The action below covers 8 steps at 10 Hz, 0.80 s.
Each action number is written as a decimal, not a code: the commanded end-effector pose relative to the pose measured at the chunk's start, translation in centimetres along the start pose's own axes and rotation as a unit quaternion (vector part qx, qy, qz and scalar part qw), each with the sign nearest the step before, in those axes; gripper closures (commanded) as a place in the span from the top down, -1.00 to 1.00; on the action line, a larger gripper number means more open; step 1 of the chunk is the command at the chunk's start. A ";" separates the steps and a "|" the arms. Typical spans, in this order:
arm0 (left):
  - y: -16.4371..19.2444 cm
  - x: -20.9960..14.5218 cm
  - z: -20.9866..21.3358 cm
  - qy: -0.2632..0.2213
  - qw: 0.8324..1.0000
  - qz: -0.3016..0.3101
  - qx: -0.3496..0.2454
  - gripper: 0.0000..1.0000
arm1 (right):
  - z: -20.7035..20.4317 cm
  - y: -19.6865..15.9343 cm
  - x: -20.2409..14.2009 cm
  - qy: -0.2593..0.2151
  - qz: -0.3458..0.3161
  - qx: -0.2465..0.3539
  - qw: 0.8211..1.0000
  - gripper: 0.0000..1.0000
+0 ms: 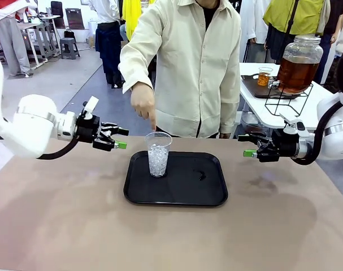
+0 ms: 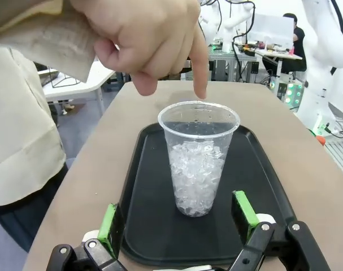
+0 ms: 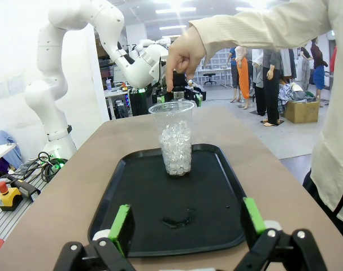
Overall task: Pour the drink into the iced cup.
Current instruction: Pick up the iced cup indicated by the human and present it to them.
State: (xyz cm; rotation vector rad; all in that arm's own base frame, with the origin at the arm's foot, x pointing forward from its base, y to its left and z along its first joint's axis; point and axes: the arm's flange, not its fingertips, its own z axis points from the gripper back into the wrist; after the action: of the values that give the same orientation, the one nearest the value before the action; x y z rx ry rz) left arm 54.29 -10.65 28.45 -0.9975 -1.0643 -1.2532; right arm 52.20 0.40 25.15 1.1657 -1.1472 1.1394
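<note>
we've got left gripper [image 1: 120, 138] and right gripper [image 1: 246, 144] spread, empty | iced cup [image 1: 158, 153] upright on tray [image 1: 185, 195], a hand [image 1: 143, 101] pointing at it | drink [image 1: 295, 74] in jar [image 1: 304, 48] on far desk [image 1: 253, 104]: we judge heavy, slick glass | cup flimsy, we'd hold mid-wall gently

The matte light-brown tabletop [image 1: 75, 226] takes the whole near part of the front view. Behind it the smooth grey floor [image 1: 58, 79] has a darker blue-grey strip [image 1: 100, 104] beside the paler part. Far at the left stands a small dark grey stool [image 1: 69, 48], and at the right a white rectangular side table [image 1: 315, 116]. In the right wrist view, long bright ceiling lamps [image 3: 177, 27] shine above, a plain white wall [image 3: 10, 68] is at the left, and a brown cardboard box [image 3: 300, 111] sits on the floor.
</note>
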 end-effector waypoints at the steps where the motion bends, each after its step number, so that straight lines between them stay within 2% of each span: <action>1: 0.3 -1.0 -1.2 -0.019 1.000 -0.013 -0.013 1.00 | 0.0 0.0 0.3 0.000 0.003 0.000 1.000 1.00; 5: 0.2 -2.3 -3.2 -0.037 0.998 0.002 -0.060 1.00 | 0.0 0.0 0.3 0.000 0.003 0.000 1.000 1.00; 8: 0.3 -2.5 -3.8 -0.031 0.997 -0.001 -0.065 1.00 | 0.0 0.0 0.3 0.000 0.003 0.000 1.000 1.00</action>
State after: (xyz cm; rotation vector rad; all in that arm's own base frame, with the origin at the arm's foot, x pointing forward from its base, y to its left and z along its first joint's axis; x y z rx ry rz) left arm 54.51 -13.74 25.10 -1.1474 -1.0437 -1.2817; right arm 52.20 0.40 25.12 1.1660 -1.1468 1.1389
